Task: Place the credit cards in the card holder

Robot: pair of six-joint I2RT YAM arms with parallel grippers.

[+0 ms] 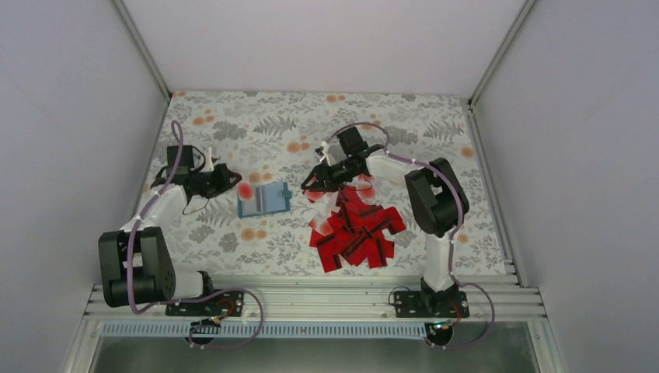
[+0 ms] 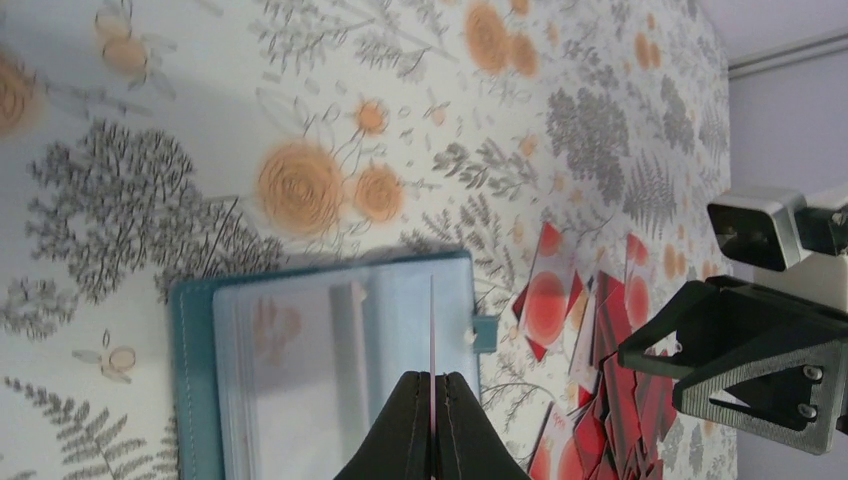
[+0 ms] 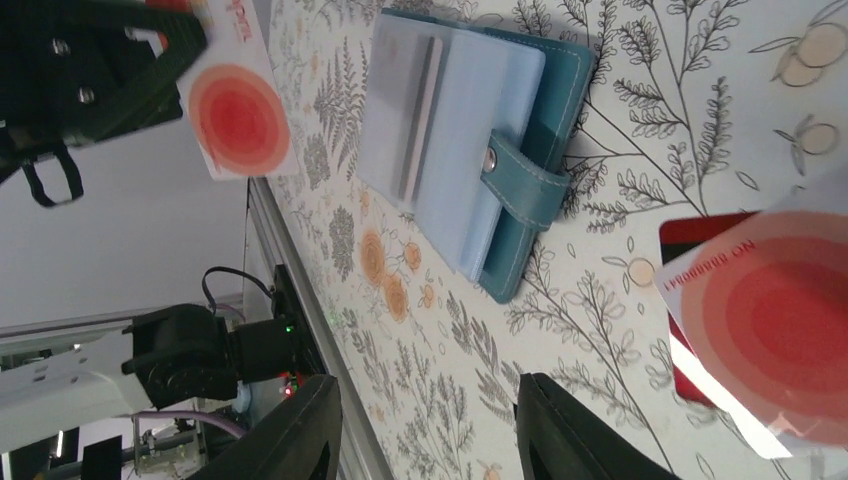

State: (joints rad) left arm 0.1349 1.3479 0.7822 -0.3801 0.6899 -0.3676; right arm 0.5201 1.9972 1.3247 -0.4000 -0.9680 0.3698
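In the top view, the left claw (image 1: 235, 182) is clamped on a white card (image 1: 245, 190) with a red spot. The card sticks out from its tips at the left edge of the card holder (image 1: 266, 200), which lies on the desk (image 1: 249, 124) between the two claws. The right claw (image 1: 308, 186) hangs just right of the holder, with the heap of red credit cards (image 1: 359, 231) spread beside and below it, toward the arm bases. In the left wrist view, the fingers (image 2: 405, 440) are pressed together on that card, seen edge-on as a thin line rising from them. The holder's clear pockets lie face up directly ahead, beneath the card. Its snap tab points toward the right claw, which shows at the far right above the red cards. In the right wrist view, the right claw's two fingers (image 3: 300, 430) stand apart with nothing between them. The holder lies ahead of them, the left claw and its card are beyond at the upper left, and a white-faced card lies on a red one off to the right.
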